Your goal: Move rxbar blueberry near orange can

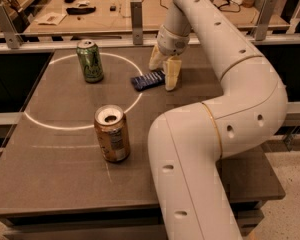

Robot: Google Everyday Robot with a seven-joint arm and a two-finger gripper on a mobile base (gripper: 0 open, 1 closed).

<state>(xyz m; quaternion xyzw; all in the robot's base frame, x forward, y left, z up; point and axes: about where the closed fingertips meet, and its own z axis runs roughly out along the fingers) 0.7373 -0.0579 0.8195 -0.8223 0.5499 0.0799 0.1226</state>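
The rxbar blueberry (147, 80) is a flat dark blue wrapper lying on the table across the right edge of a white circle line. My gripper (164, 71) reaches down from above at the bar's right end. Its two pale fingers (172, 75) stand apart, one on each side of that end, and the bar rests on the table. The orange can (111, 133) stands upright with its top opened, nearer the front, well to the front left of the bar.
A green can (90, 60) stands at the back left inside the white circle (50, 125). My large white arm (230, 109) covers the table's right half. A metal rail (65, 43) runs along the back edge, with a second table behind it.
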